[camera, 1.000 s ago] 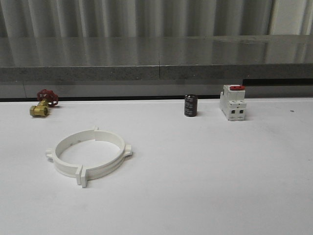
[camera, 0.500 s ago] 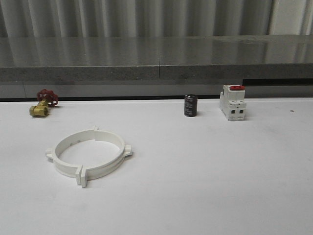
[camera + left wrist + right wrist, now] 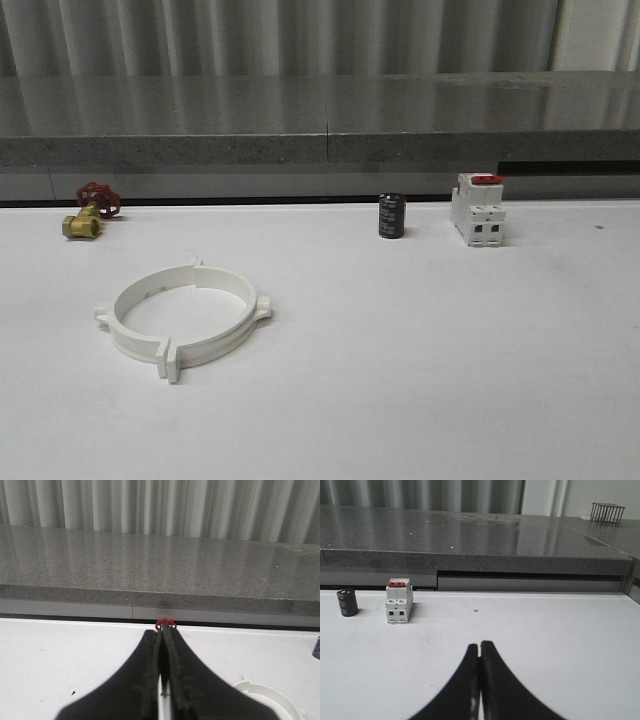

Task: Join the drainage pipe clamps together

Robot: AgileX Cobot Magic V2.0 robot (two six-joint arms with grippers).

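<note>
The two white drainage pipe clamps [image 3: 180, 320] lie on the white table at the left, set end to end as one wide ring with small tabs sticking out around it. Part of that ring [image 3: 272, 700] shows beside the left fingers in the left wrist view. My left gripper [image 3: 161, 632] is shut with nothing between its fingers, held above the table short of the ring. My right gripper [image 3: 479, 645] is also shut and empty, over bare table on the right side.
A brass valve with a red handwheel [image 3: 88, 212] sits at the back left. A black cylinder [image 3: 391, 216] and a white block with a red switch [image 3: 477, 210] stand at the back right, both also in the right wrist view [image 3: 347, 602] [image 3: 399, 600]. A grey ledge [image 3: 320, 125] runs behind the table.
</note>
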